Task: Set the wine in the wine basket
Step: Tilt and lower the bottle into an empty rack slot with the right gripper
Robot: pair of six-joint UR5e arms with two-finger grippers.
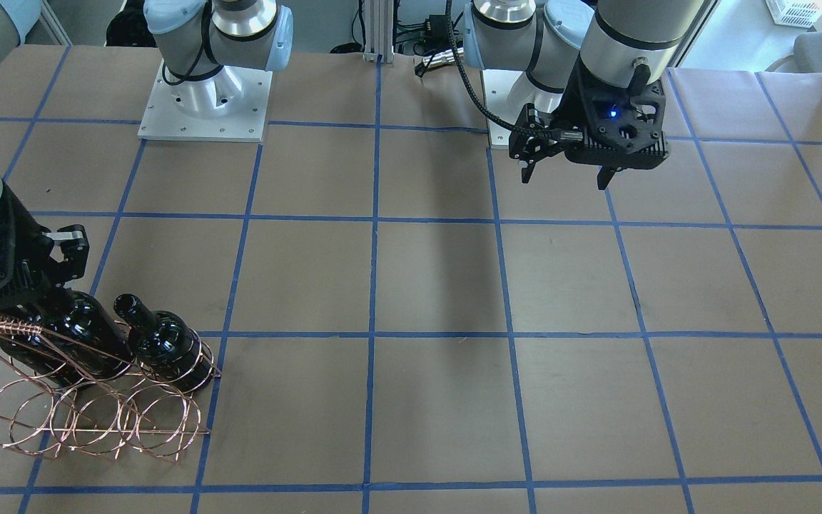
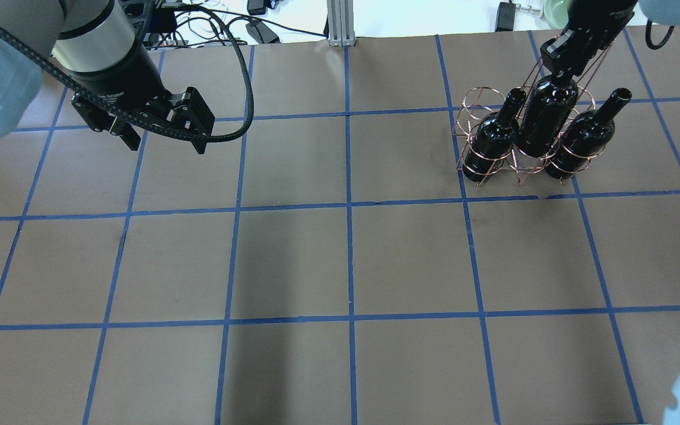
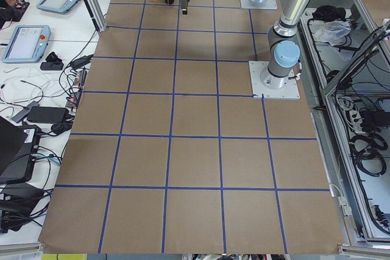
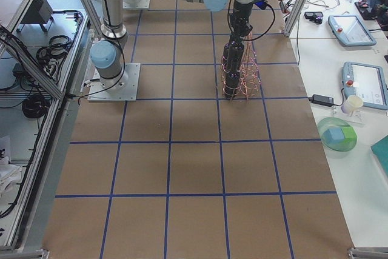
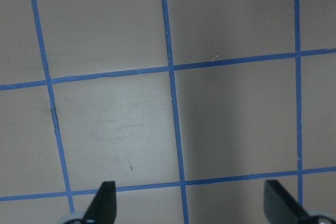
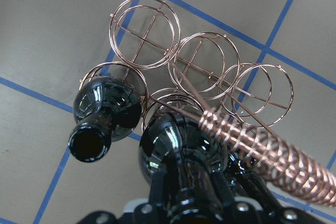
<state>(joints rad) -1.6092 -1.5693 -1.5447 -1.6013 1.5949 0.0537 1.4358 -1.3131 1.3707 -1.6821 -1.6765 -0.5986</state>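
The copper wire wine basket (image 2: 473, 104) stands at the far right of the table. Three black wine bottles are in its near row of rings: one on the left (image 2: 492, 140), one in the middle (image 2: 546, 121), one on the right (image 2: 583, 140). My right gripper (image 2: 565, 59) is shut on the middle bottle's neck, and the wrist view shows that bottle (image 6: 178, 148) between the fingers (image 6: 157, 190), its body in the middle ring. I cannot tell whether it rests on the table. My left gripper (image 2: 160, 134) is open and empty over the table's far left, with only bare table between its fingertips (image 5: 105, 198).
The basket's coiled handle (image 6: 262, 153) runs close beside the held bottle and my right gripper. The back row of rings (image 6: 144, 35) holds nothing. Robot bases (image 1: 204, 100) stand at the table's near edge. Blue tape lines grid the brown table (image 2: 346, 260).
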